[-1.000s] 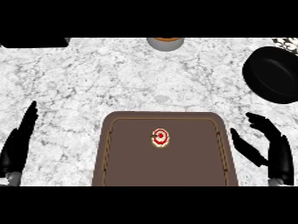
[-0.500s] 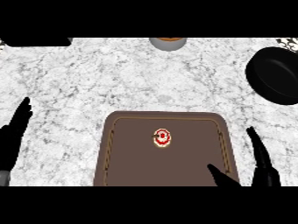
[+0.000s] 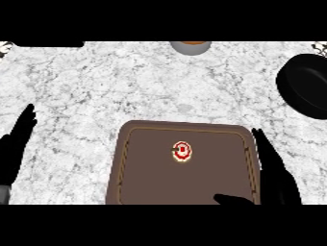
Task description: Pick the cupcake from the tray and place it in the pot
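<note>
- Left hand shows at the left edge of the counter, fingers straight and up, resting and holding nothing; it sits a little higher in view than a second ago but stays well apart from the tray.
- Tray, brown and rectangular, lies low in the middle with its long sides running away from the robot.
- Cupcake sits near the tray's centre, round from above with no long axis, untouched.
- Right hand is released, fingers straight along the tray's right rim and thumb reaching over its lower right corner; the cupcake lies up and to the left of it. This hand is much the nearer. A second ago it was off the tray's right side on the counter; now it overlaps the rim.
- Pot, black, sits at the far right, well apart from the tray.
</note>
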